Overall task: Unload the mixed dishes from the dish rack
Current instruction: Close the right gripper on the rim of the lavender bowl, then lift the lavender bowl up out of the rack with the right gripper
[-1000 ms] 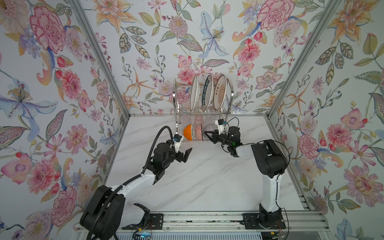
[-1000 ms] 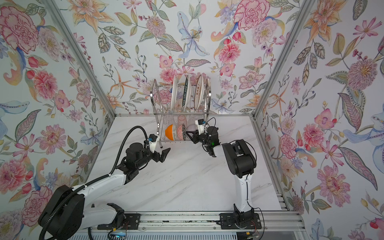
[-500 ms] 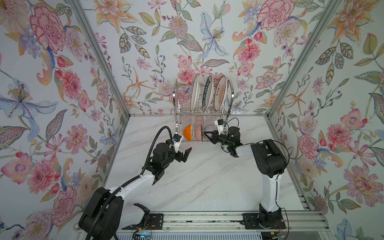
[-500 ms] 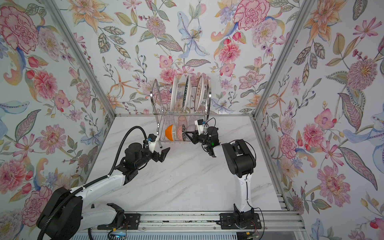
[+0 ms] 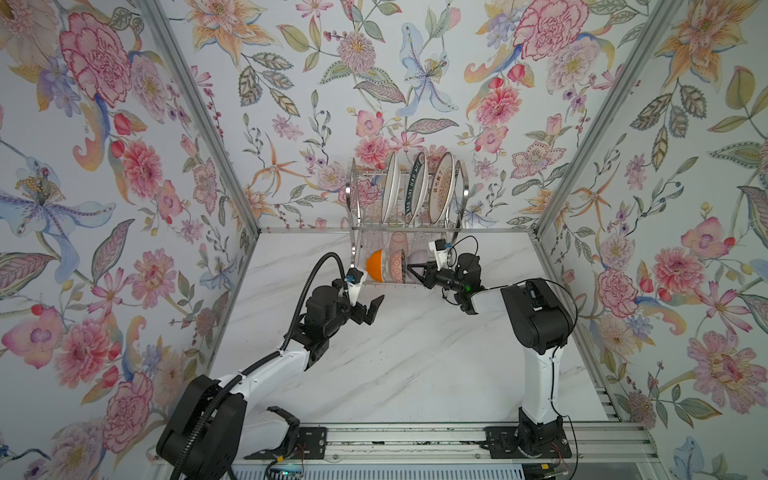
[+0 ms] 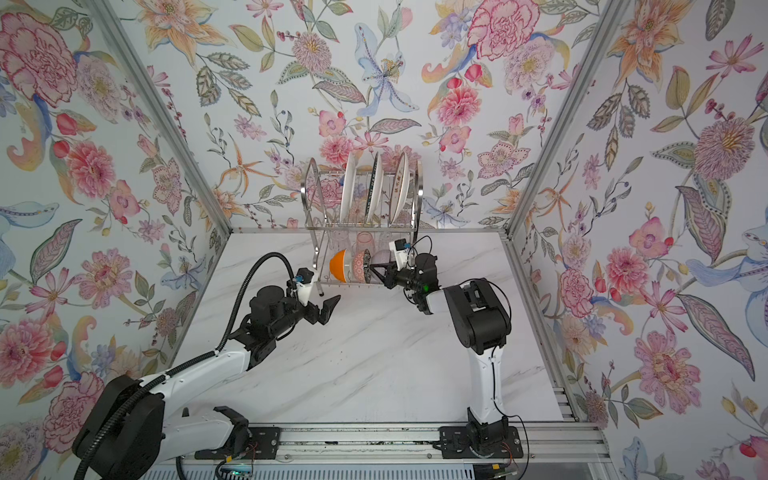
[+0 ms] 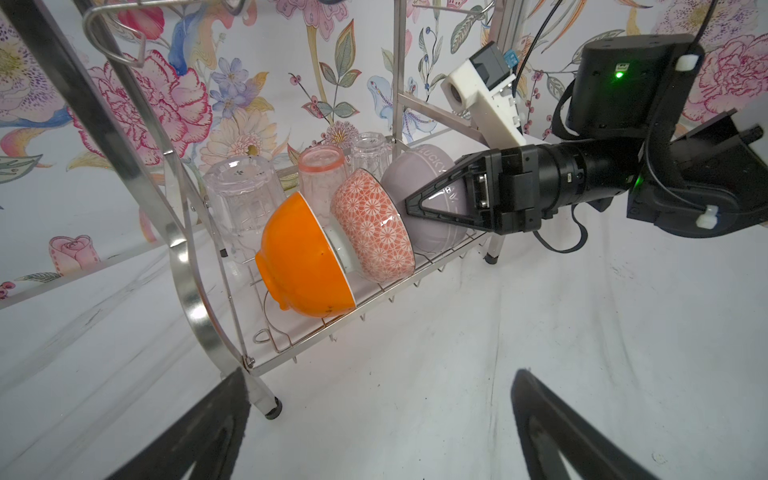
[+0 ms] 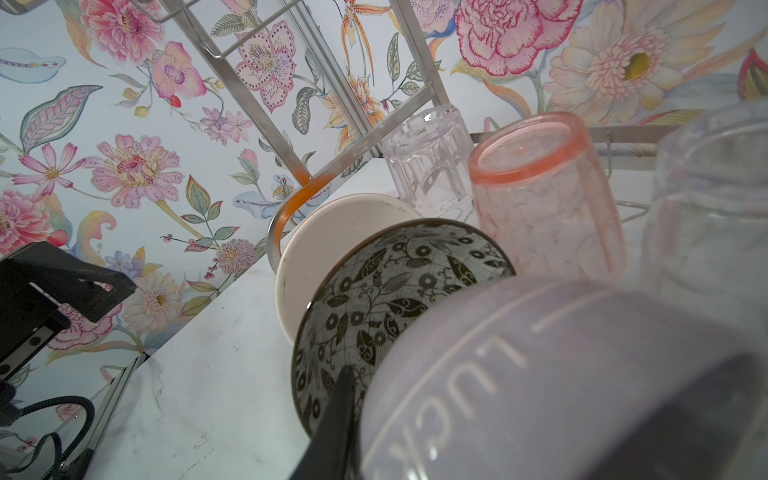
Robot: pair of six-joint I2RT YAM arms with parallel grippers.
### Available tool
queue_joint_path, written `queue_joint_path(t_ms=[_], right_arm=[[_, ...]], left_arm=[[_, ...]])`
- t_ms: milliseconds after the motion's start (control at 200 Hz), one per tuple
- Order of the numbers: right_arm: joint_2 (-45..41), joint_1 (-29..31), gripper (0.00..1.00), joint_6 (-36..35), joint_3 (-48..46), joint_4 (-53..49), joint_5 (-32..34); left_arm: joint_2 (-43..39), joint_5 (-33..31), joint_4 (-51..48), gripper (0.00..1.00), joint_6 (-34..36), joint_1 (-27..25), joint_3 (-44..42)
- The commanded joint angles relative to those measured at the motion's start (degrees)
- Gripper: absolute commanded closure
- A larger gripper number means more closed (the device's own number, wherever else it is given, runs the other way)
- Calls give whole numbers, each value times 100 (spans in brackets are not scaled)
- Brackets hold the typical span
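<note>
Broadly, we find little changed over the last second. Both arms sit where they sat. The one difference we record is at the right gripper (image 7: 419,205): its fingers have drawn narrower and now pinch the wall of the lilac bowl (image 7: 415,166). One finger lies against the outside of the bowl, and its partner is hidden behind the bowl.

The left gripper (image 7: 380,386) hangs over bare table just in front of the dish rack (image 7: 187,266), fingers spread wide and holding nothing.

The lilac bowl rests on its side on the lower shelf, touching the leaf-patterned bowl (image 7: 370,224), which leans on the orange bowl (image 7: 303,257). Behind them stand the pink glass (image 7: 322,170) and two clear glasses (image 7: 241,195), all inverted. On the upper shelf the white plate (image 5: 390,187), teal-lettered plate (image 5: 417,187) and orange sunburst plate (image 5: 442,187) stand on edge.

The rack stands at the back edge of the white marble-patterned table (image 5: 415,353). Floral wallpaper (image 5: 374,62) covers the three enclosing walls, and an aluminium rail (image 5: 415,436) along the front carries both arm bases.
</note>
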Motion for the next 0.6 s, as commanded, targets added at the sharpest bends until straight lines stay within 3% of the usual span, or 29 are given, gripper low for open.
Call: queue_joint_path(t_ms=[0,596], right_arm=[[52,-168,84,-238,297,492,231],[307,-393,88,257,632,1170,-123]], left_arm=[[-93,-67,48,1,8,-88,10],[91,-84,-38,1,20,-132,192]])
